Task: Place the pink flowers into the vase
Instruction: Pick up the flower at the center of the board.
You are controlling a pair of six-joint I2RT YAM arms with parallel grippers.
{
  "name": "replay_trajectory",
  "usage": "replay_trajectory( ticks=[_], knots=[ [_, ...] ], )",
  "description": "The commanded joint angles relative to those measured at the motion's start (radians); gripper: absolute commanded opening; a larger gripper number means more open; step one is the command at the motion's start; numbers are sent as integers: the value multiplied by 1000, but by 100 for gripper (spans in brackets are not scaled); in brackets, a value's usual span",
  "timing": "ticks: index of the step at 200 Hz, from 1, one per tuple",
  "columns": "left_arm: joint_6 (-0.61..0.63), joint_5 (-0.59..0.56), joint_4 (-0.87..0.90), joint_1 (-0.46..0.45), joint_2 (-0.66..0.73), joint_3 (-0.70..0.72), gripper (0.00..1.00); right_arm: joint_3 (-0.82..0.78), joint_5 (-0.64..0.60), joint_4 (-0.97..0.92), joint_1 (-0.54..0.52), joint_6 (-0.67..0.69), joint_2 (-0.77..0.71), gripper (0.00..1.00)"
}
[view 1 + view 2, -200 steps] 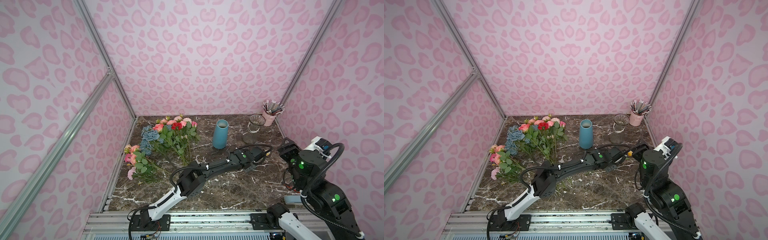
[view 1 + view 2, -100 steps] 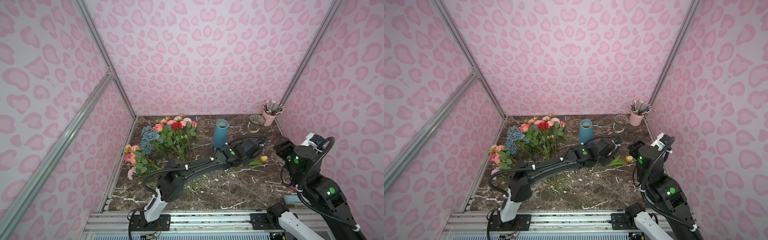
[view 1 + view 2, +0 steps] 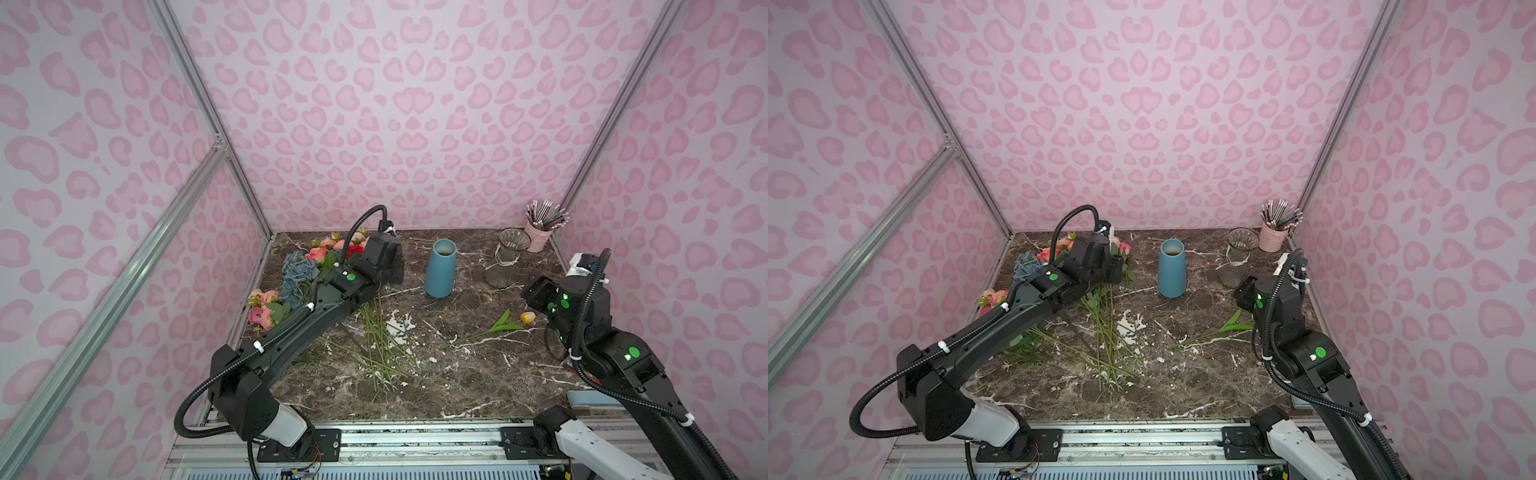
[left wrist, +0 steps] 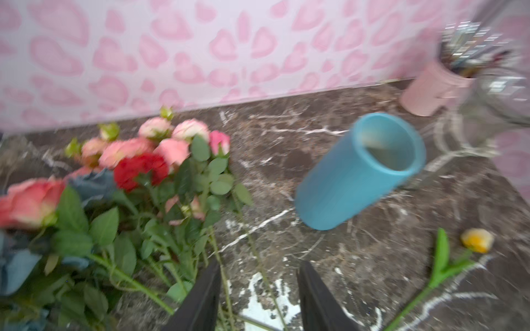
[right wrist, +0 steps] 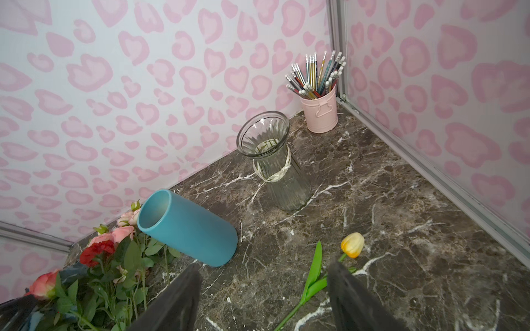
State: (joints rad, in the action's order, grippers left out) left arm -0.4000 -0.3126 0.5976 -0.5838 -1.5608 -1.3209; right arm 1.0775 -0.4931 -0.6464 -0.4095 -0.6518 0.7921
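a: the left arm (image 3: 307, 328) has swung away from the right side and now reaches over the pile at the far left of the table (image 3: 457, 374). why?
b: that's where the pink flowers (image 3: 318, 253) lie, heads at the back wall, stems toward the front. none is in the blue vase (image 3: 440, 268) yet.
a: the grippers?
b: left gripper (image 4: 259, 266) released, apart above loose stems, holding nothing. right gripper (image 5: 265, 269) spread wide, empty, near the yellow tulip (image 5: 352, 244), probably keeping clear.
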Motion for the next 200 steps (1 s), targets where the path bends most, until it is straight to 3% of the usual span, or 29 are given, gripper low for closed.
replay_trajectory(
  ticks=[1,40,121,171,177,200],
  knots=[
    [-148,90,-22,90,-28,82,48,5,17,30,-2,21,-3,73],
    [-223,153,-112,191,-50,182,50,11,31,12,-1,42,13,73],
    [-276,307,-245,285,-196,165,45,-4,59,28,-2,53,20,73],
    [-309,338,-304,286,-243,161,37,-9,64,27,-1,53,27,73],
    [-308,336,-305,286,-249,159,31,-10,65,25,-2,52,27,73],
    [-307,334,-305,285,-271,156,25,-13,58,21,-1,51,16,73]
  ],
)
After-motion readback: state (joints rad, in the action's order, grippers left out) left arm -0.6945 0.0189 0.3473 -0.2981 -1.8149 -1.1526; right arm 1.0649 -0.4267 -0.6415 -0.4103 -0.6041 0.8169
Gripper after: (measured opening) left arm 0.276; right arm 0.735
